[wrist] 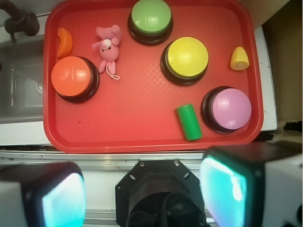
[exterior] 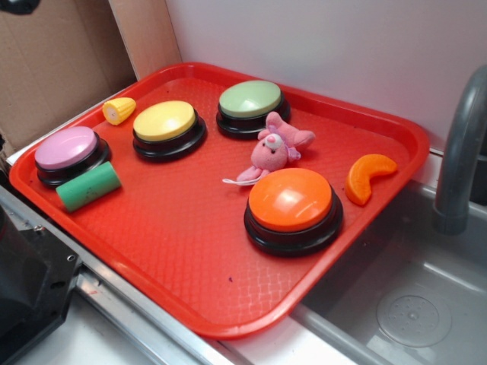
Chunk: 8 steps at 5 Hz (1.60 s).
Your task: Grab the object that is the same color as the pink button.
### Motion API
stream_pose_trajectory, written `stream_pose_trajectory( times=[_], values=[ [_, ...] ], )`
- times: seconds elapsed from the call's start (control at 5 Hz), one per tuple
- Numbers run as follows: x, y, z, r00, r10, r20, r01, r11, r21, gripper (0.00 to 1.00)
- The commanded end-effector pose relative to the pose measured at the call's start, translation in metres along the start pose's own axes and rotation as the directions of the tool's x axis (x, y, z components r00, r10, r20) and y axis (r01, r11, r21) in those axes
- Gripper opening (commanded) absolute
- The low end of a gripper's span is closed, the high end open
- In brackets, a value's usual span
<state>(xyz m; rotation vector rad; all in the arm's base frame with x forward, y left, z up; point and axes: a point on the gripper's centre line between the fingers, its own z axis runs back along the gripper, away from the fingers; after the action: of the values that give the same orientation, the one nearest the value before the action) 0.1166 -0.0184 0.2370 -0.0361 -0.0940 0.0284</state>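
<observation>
The small pink plush animal (exterior: 266, 156) (wrist: 109, 47) lies on the red tray (exterior: 175, 228) (wrist: 137, 109), between the green-topped and orange-topped buttons, with its white string trailing off it. The pink button (exterior: 66, 148) (wrist: 231, 109) stands at the tray's opposite end. In the wrist view my gripper (wrist: 144, 189) hangs high above the robot base, off the tray's near edge and far from the plush. Its teal pads (wrist: 64, 201) stand wide apart and open, with nothing between them. The exterior view does not show the gripper.
Also on the tray are a yellow button (wrist: 187, 56), a green button (wrist: 151, 15), an orange button (wrist: 71, 75), a green foam cylinder (wrist: 189, 122) beside the pink button, an orange slice (wrist: 65, 41) and a toy corn (wrist: 239, 58). A sink (exterior: 411, 304) with a faucet (exterior: 460, 152) adjoins the tray.
</observation>
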Motion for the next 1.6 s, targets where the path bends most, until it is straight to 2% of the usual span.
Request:
stream_pose_trajectory(
  times=[0.0,0.4,0.6,0.8,1.0,1.2,1.4],
  values=[
    [0.0,0.0,0.0,1.0,0.0,0.0,0.0,1.0,0.0,1.0],
    [0.032,-0.006,-0.016,0.995,0.071,0.07,-0.07,0.997,-0.016,1.0],
    [0.058,-0.014,-0.033,0.974,0.168,0.152,-0.171,0.985,0.003,1.0],
    [0.088,-0.019,-0.056,0.947,0.267,0.18,-0.274,0.962,0.014,1.0],
    [0.112,-0.019,-0.083,0.9,0.362,0.244,-0.357,0.932,-0.065,1.0],
    [0.129,-0.021,-0.103,0.898,0.365,0.247,-0.357,0.931,-0.078,1.0],
    [0.151,-0.024,-0.141,0.86,0.441,0.255,-0.43,0.897,-0.099,1.0]
  ],
)
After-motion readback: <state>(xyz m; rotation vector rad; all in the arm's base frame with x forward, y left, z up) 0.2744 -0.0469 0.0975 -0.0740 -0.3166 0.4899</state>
